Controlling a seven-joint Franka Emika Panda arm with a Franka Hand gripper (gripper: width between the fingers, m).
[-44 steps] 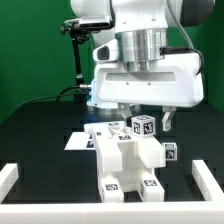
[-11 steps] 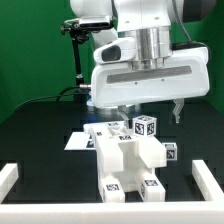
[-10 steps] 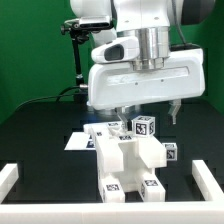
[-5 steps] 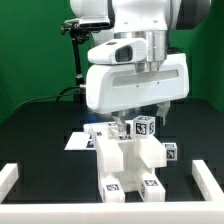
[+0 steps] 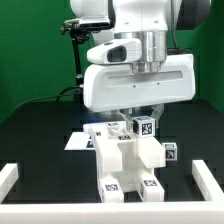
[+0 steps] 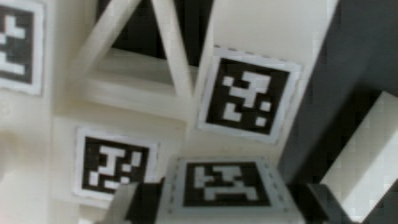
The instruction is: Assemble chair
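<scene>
The chair [image 5: 125, 160] is a part-built stack of chunky white blocks with black-and-white tags, standing at the table's middle front. A small white tagged block [image 5: 145, 126] stands up at its back. My gripper [image 5: 146, 114] holds that block, and the fingers show below the big white hand. In the wrist view the gripper [image 6: 240, 202] is closed on the block. Its dark fingers [image 6: 151, 200] stand on either side of a tagged white block [image 6: 222, 188]. More tagged chair faces [image 6: 246, 92] fill the view behind.
The marker board [image 5: 75, 142] lies flat on the black table at the exterior view's left, behind the chair. A low white border rail [image 5: 10, 180] runs along the front and both sides. A black pole [image 5: 78, 60] stands at the back left, before a green backdrop.
The hand has turned about its wrist but otherwise barely moved. The fingers now sit closed on the small tagged block instead of wide to either side of it.
</scene>
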